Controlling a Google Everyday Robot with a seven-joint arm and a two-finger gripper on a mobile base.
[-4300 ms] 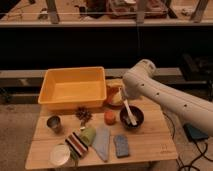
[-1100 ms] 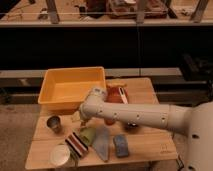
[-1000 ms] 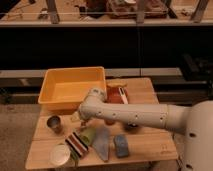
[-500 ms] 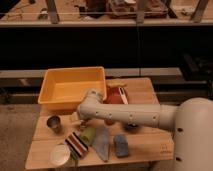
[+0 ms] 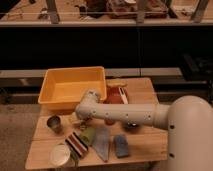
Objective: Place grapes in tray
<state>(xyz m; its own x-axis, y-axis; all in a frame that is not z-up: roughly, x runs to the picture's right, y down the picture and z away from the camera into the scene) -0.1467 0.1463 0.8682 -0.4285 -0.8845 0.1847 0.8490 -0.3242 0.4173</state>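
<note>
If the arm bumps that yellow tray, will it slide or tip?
Likely slides easily: the tray looks like thin plastic and holds nothing. Tipping seems unlikely, since it is broad and low. The claw is just before its front wall.

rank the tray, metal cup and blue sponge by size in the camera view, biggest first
1. tray, by far the largest
2. blue sponge
3. metal cup

The gripper is low at the tray's front edge, beside the cup.
</note>
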